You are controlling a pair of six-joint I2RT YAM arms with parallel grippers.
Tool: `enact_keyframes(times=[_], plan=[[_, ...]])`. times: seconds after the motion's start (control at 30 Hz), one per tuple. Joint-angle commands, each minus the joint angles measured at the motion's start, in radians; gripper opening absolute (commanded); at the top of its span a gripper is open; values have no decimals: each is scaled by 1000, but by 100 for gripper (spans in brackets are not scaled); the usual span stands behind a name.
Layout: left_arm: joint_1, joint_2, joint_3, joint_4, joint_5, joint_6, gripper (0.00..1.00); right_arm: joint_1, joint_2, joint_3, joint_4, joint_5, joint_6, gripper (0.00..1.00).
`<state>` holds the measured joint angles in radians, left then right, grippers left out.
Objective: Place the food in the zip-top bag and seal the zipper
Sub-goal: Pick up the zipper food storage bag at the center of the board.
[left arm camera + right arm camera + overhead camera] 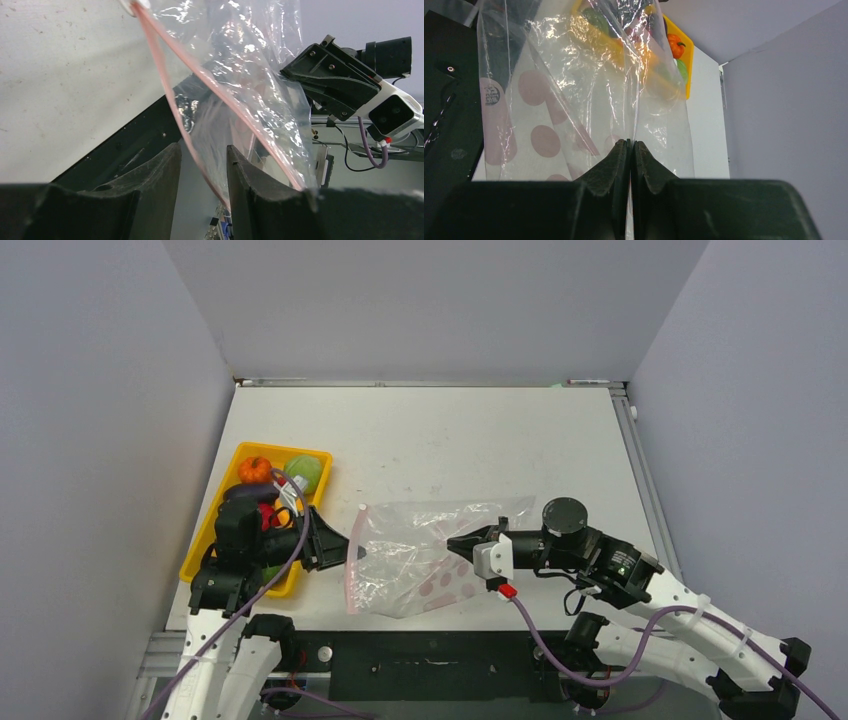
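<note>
**Top external view: bag stretched between the arms, food not yet in**

The zip-top bag [420, 550] hangs above the white counter [450, 440] between the two arms. It is a clear, crinkly, floppy film with pale pink dots and glare across its folds.

The right gripper [458, 543] is pinched tight on the film well away from the mouth. Its wrist view shows the two dark fingers pressed together with plastic between them. I read that as an anchor, so the limp sheet cannot slide.

The left gripper [345, 548] sits at the mouth with its fingers a narrow gap apart. One lip of the thin pinkish-red zipper [165, 95] runs down through that gap without being clamped. I'd judge it is after that lip, to lift the mouth open toward the tray.

The food [303, 473] sits in the yellow tray [195, 565] just left of the bag. A glossy orange pumpkin [254, 470] shows among rounded green and dark shapes, partly hidden by the arm. None appears inside the bag.
</note>
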<state>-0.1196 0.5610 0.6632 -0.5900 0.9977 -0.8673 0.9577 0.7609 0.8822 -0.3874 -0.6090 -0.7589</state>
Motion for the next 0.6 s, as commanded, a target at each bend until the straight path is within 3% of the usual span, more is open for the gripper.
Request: enact_keyframes(times=[0.0, 0.23, 0.4, 0.57], plan=[[-10, -20, -3, 70, 38, -33, 33, 19, 14, -17, 96, -3, -7, 5], [-14, -24, -9, 71, 42, -36, 22, 48, 23, -21, 92, 60, -13, 5], [-17, -23, -5, 70, 41, -33, 0, 65, 17, -25, 85, 127, -11, 5], [-17, -24, 21, 27, 11, 3, 0, 71, 3, -29, 109, 172, 26, 6]])
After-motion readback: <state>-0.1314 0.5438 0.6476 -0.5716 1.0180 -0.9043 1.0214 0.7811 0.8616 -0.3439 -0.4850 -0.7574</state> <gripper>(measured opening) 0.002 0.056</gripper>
